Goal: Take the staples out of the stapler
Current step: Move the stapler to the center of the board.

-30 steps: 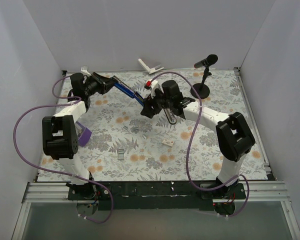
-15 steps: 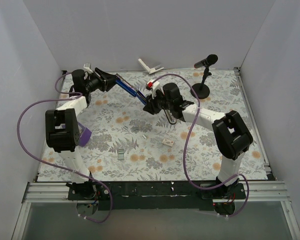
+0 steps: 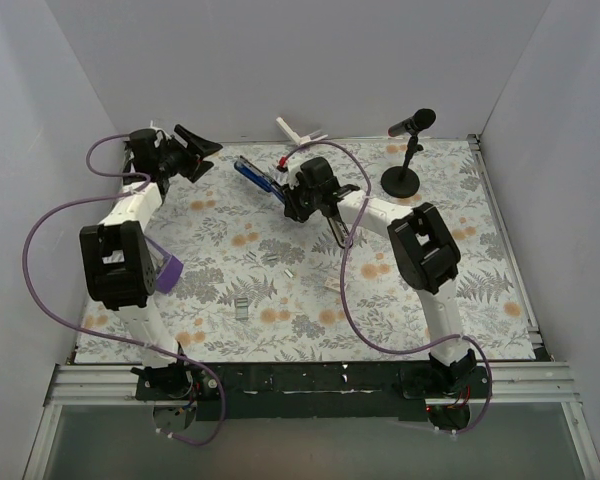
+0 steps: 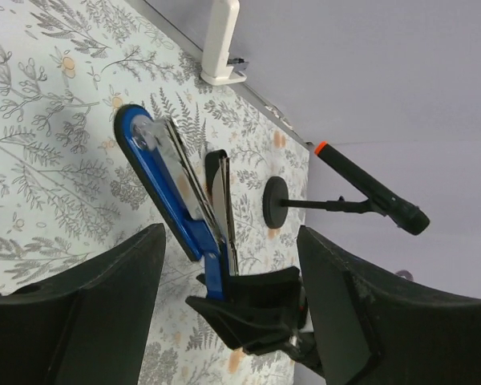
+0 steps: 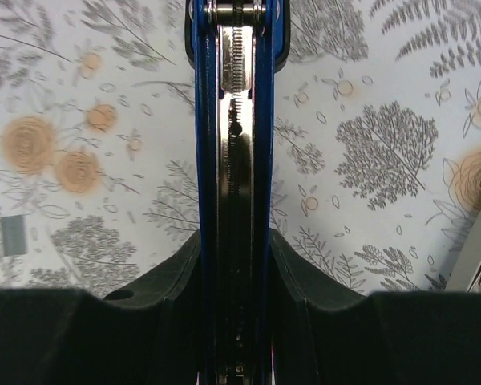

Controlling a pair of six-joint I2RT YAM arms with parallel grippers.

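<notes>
**Right fingers clamped on the stapler, left spread wide and empty**

You have the stapler (image 3: 255, 174) at the far middle of the table. Its blue arm is pinched from both sides by the right gripper (image 3: 288, 192), and the silver channel and spring face that wrist camera. Your left gripper (image 3: 200, 150) sits near the far left corner, fingers spread wide with nothing between them, apart from the stapler's blue end.

Under both arms lies a pale cloth (image 3: 480, 250) printed with grey ferns and orange blooms. Plain white walls (image 3: 280, 60) close in three sides. A black microphone (image 3: 413, 123) stands on its round base far right. A purple block (image 3: 167, 268) sits beside your left arm. Small silver bits (image 3: 242, 309) lie on the near cloth.
</notes>
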